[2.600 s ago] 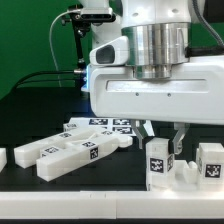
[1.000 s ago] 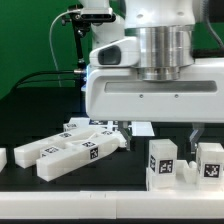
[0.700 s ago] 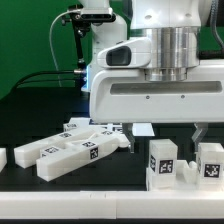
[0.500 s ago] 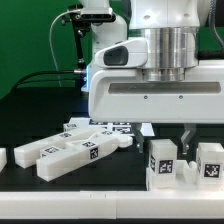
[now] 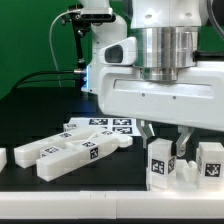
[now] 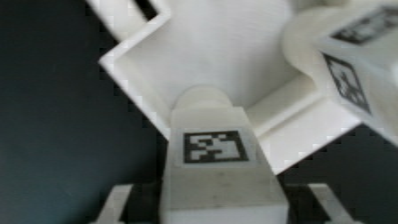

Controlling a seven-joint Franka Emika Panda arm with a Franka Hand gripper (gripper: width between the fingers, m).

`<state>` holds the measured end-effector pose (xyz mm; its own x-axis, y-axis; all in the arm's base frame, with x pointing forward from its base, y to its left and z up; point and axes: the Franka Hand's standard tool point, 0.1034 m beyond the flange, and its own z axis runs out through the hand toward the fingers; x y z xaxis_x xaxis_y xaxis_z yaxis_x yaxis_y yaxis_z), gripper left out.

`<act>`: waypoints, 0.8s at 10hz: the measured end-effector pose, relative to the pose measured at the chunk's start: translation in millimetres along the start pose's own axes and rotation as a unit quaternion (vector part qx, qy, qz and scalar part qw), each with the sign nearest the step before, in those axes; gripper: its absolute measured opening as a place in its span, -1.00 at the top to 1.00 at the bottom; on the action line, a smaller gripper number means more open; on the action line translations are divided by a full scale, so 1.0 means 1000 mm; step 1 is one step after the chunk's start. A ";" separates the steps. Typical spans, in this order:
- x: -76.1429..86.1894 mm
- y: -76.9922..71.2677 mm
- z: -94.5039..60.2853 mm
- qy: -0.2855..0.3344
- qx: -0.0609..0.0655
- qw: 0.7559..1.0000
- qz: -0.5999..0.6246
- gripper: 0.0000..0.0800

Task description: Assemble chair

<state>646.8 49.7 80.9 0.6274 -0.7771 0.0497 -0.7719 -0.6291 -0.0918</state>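
Observation:
My gripper (image 5: 165, 140) is partly closed over the right-hand group of white chair parts. Its two fingers (image 5: 147, 131) stand on either side of the top of an upright white block with a black tag (image 5: 158, 163). In the wrist view the same tagged part (image 6: 214, 148) lies between the fingers of the gripper (image 6: 217, 205), with a black finger pad against each side. A second upright tagged block (image 5: 210, 160) stands just to the exterior view's right, with a low white piece (image 5: 186, 173) between the two.
A pile of long white chair parts with tags (image 5: 70, 150) lies at the exterior view's left. The marker board (image 5: 108, 125) lies behind it. A small white piece (image 5: 3, 158) sits at the far left edge. A larger white part (image 6: 178, 70) shows beyond the tagged one in the wrist view.
The gripper has moved slightly sideways at the same height, and its fingers still straddle the left upright block. That block has turned; the other parts have not moved.

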 end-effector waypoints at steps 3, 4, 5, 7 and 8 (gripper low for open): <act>0.001 0.001 0.002 -0.008 0.024 0.977 0.211 0.29; 0.000 0.001 0.002 -0.008 0.024 0.971 0.237 0.29; 0.000 0.001 0.002 -0.008 0.024 0.971 0.237 0.29; 0.000 0.001 0.002 -0.007 0.024 0.977 0.212 -0.26; 0.003 0.002 0.001 -0.007 0.022 0.989 0.144 -0.26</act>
<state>646.9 46.0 79.3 0.3831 -0.9237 0.0015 -0.9141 -0.3793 -0.1436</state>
